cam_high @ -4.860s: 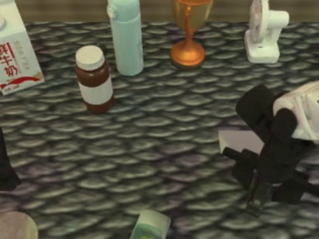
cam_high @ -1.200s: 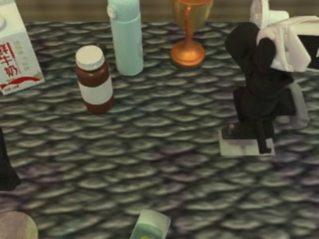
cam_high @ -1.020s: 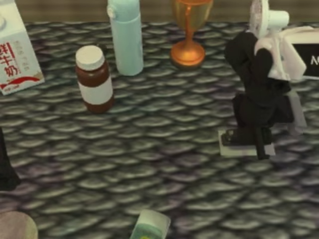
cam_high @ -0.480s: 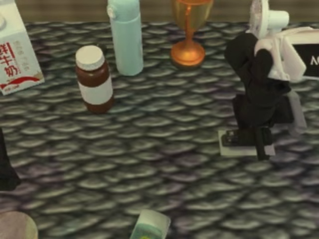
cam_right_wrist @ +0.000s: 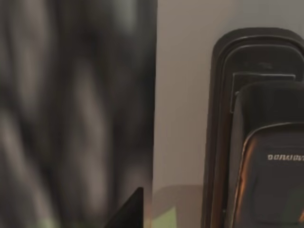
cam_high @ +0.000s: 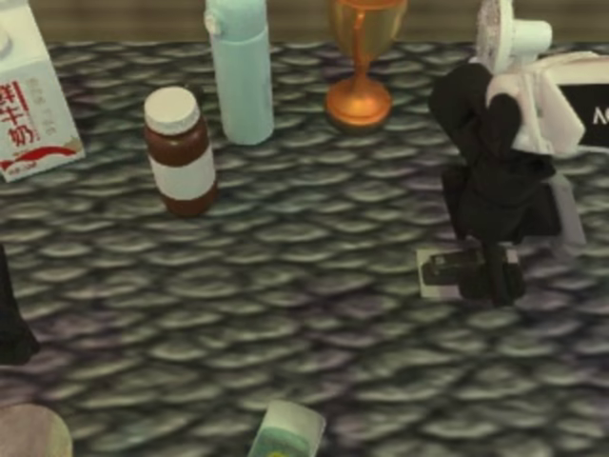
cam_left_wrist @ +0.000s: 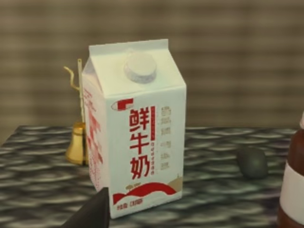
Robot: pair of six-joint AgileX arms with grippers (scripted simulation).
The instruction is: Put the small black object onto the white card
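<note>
Bench [cam_high: 314, 314], dark scaled cover. The white card [cam_high: 428, 285] at 3 o'clock; the small black object [cam_high: 447, 267] lying flat on it. Right gripper [cam_high: 495, 276] directly above, fingers spread, object released. Left gripper [cam_high: 11, 328] idle at 9 o'clock, finger state indeterminate. Milk carton [cam_high: 33, 95] at 10 o'clock.

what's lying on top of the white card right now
The small black object lies flat on the white card, as the right wrist view confirms. The right gripper hangs over the card's right part, hiding it.
</note>
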